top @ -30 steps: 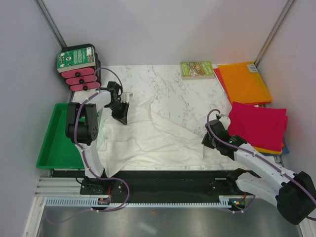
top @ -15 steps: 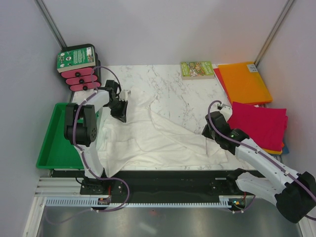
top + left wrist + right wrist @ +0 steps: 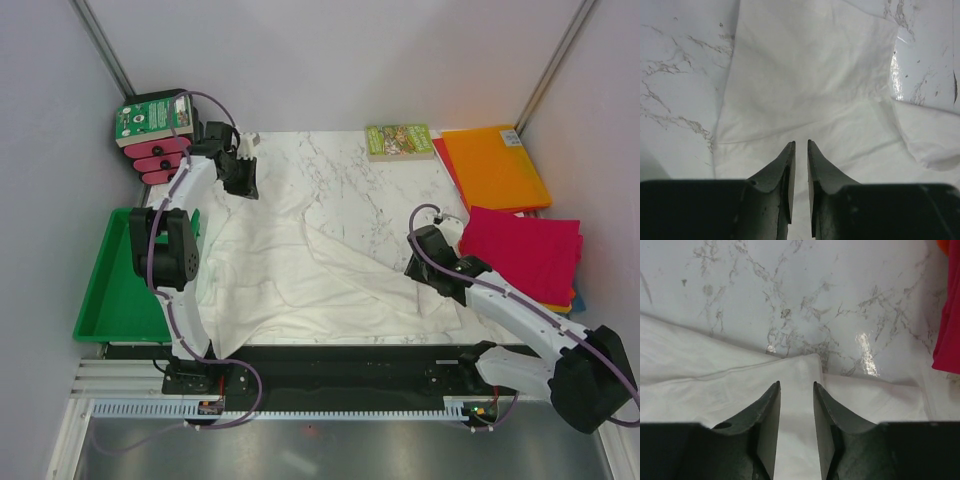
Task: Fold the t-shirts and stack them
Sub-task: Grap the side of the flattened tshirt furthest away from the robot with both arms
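Risk, as I judge it: the white t-shirt (image 3: pixel 300 270) is thin and creased, w/ a diagonal ridge across it; a fold made over that would come out crooked; either tool dipping low could snag an edge and drag it askew. Shirt lies spread on the marble tabletop (image 3: pixel 350 190), left-centre; long axis runs approx. far-left to near-right; collar end can't be made out. Left tool (image 3: pixel 801 144) is over the far-left part, jaws barely parted, nothing betw. them; right tool (image 3: pixel 796 385) is over the near-right corner, jaws apart, gripping nothing; the magenta t-shirt (image 3: pixel 525 250) nearby could get nudged.
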Robot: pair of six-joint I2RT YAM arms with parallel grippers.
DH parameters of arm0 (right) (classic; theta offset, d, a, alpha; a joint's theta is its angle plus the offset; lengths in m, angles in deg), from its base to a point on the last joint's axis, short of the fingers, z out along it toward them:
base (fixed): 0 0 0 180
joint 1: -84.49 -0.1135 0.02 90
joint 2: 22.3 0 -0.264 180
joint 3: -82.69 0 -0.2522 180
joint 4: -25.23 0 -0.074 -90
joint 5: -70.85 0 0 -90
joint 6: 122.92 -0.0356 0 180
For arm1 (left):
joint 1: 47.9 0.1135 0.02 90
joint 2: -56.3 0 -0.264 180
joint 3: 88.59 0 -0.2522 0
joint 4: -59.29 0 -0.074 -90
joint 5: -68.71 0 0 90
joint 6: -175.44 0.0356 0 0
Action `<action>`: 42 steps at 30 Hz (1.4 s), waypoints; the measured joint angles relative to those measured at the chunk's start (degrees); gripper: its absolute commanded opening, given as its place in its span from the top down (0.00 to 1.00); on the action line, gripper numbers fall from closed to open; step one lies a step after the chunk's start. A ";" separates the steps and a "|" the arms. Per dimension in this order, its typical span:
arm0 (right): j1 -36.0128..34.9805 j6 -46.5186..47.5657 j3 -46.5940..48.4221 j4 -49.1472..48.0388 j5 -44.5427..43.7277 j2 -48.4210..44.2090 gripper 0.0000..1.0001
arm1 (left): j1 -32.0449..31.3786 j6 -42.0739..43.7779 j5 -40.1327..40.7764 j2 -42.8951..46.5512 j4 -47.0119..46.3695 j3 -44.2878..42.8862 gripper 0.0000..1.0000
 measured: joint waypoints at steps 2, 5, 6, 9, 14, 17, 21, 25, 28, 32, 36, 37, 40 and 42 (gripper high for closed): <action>0.00 -0.17 -0.22 0.11 -0.11 1.88 0.54 | 0.00 -0.04 -0.02 0.00 0.17 0.98 0.78; 0.00 -0.81 -2.19 -0.28 0.04 4.22 0.48 | 0.00 -0.02 -0.02 0.13 0.28 4.02 0.78; 0.00 -1.18 -3.45 -0.63 0.20 4.63 0.45 | 0.00 -0.02 -0.04 0.20 0.35 5.33 0.79; 0.00 -1.81 -6.47 -1.01 0.50 4.96 0.44 | 0.00 0.00 -0.11 0.96 0.96 9.18 0.79; 0.00 -2.12 -7.80 -2.32 0.42 5.05 0.44 | 0.00 0.00 -1.05 3.17 1.18 12.94 0.79; 0.00 -2.12 -7.80 -3.87 0.28 5.05 0.44 | 0.00 0.00 -1.36 4.24 1.03 13.88 0.79; 0.00 -2.12 -7.76 -4.92 0.11 5.11 0.45 | 0.00 0.00 -1.49 5.11 0.92 14.43 0.79; 0.00 -2.10 -7.43 -5.38 -0.59 5.38 0.45 | 0.00 0.00 -1.49 5.25 0.74 14.51 0.79; 0.00 -2.08 -6.99 -5.79 -1.29 6.49 0.46 | 0.00 0.02 -1.51 5.25 0.66 14.51 0.79; 0.00 -2.03 -6.62 -7.39 -2.03 9.11 0.47 | 0.00 0.00 -1.49 5.25 0.63 14.53 0.79; 0.00 -1.57 -5.84 -9.16 -2.29 12.83 0.49 | 0.00 0.02 -1.51 5.25 0.57 14.53 0.79; 0.00 -1.46 -5.33 -9.51 -2.69 13.64 0.50 | 0.00 0.02 -1.51 5.25 0.55 14.53 0.79; 0.00 -1.22 -4.28 -11.04 -3.17 15.43 0.50 | 0.00 0.02 -1.51 5.25 0.46 14.71 0.79; 0.00 -1.18 -4.17 -11.45 -3.26 15.58 0.50 | 0.00 0.04 -1.49 5.25 0.48 14.95 0.79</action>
